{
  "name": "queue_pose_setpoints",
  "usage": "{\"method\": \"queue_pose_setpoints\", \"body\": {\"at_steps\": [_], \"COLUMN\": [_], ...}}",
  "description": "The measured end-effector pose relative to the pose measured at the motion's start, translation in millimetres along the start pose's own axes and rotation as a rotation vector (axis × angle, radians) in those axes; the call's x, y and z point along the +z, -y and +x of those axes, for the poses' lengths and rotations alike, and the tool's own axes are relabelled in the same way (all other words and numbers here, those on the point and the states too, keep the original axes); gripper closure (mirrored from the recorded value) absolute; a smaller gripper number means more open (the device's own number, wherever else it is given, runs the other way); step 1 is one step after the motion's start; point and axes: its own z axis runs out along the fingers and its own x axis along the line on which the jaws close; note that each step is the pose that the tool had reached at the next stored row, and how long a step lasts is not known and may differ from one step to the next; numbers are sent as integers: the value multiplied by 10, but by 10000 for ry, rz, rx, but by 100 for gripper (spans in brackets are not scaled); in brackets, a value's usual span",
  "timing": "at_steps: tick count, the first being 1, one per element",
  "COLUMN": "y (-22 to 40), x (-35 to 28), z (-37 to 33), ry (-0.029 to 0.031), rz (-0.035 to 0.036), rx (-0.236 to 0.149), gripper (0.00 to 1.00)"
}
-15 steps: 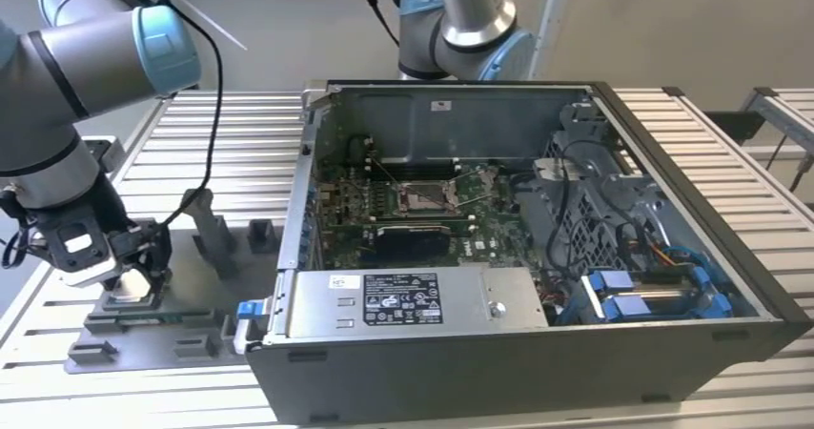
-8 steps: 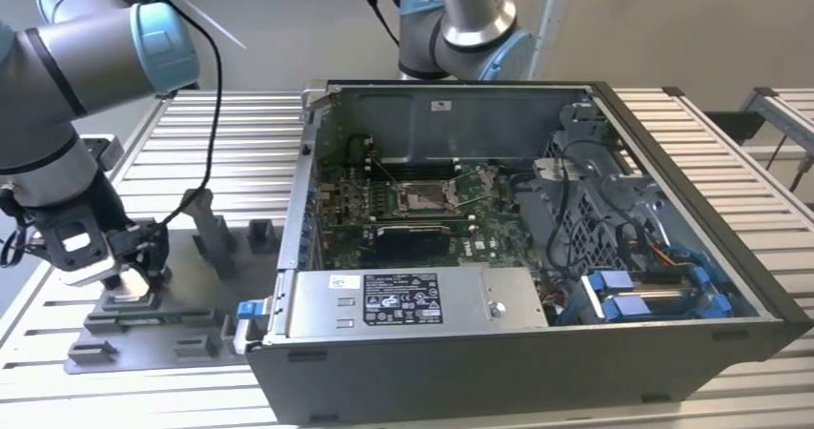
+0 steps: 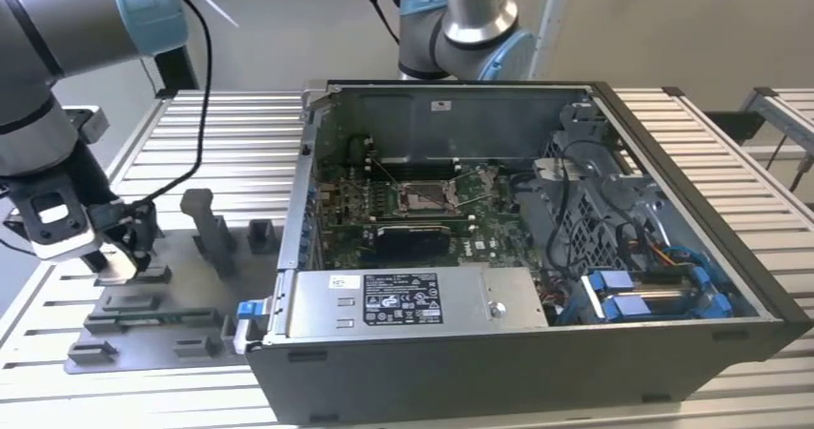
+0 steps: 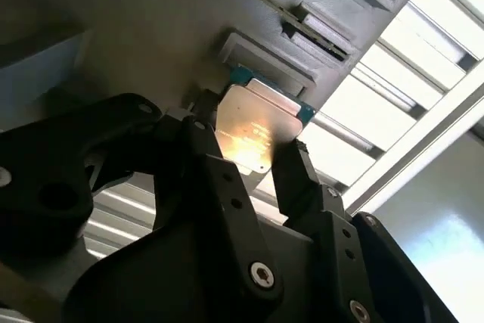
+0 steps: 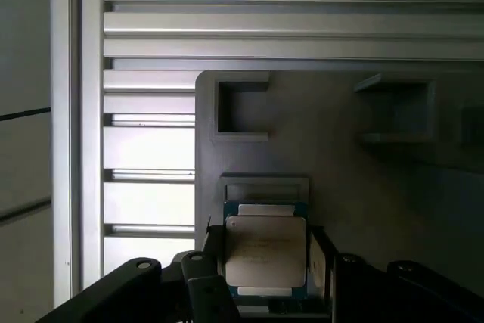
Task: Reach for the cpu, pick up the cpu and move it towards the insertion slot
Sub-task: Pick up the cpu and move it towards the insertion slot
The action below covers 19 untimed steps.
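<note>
- Gripper [image 3: 112, 257] hangs low over the grey fixture plate [image 3: 152, 310]. The plate lies on the bench [image 3: 712, 143] near the bench's edge at the exterior view's left, beside the open computer case [image 3: 509, 353].
- Jaws are drawn in narrow. In both wrist views a dark finger [image 4: 296, 175] sits against each of two opposite edges of the cpu [image 5: 265, 255], so the chip looks clamped between them.
- The cpu is at its shallow nest [image 5: 265, 184] near one corner of the plate, silver top facing up. I cannot tell whether it is already clear of the nest floor.
- The insertion slot [image 3: 426, 196] lies inside the case on the green board, well apart from the gripper. The case's side wall [image 3: 300, 191] stands between them.
- The main risk, as I judge it, is that the hold is on thin edges alone. A small offset of the pads could let the chip tilt or slide out.
- A tilted chip could catch on the nest's raised rim and be knocked loose.
- A low path to the slot would run the chip or the fingers into the side wall.
- A dropped chip could land on the board and damage the board or itself.
</note>
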Motion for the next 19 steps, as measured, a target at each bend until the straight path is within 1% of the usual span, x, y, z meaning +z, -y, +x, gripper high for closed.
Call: {"method": "queue_pose_setpoints", "body": {"at_steps": [5,6,7,8,14,19], "y": [-9,-10,-11,-11,-12,-14], "x": [-226,-267,-296,-306,-309,-354], "z": [1,1,1,0,1,1], "ry": [-1,-1,-1,-2,0,-3], "rz": [0,0,0,1,-3,-2], "rx": [0,0,-1,-1,0,1], "gripper": [100,100,100,100,100,100]}}
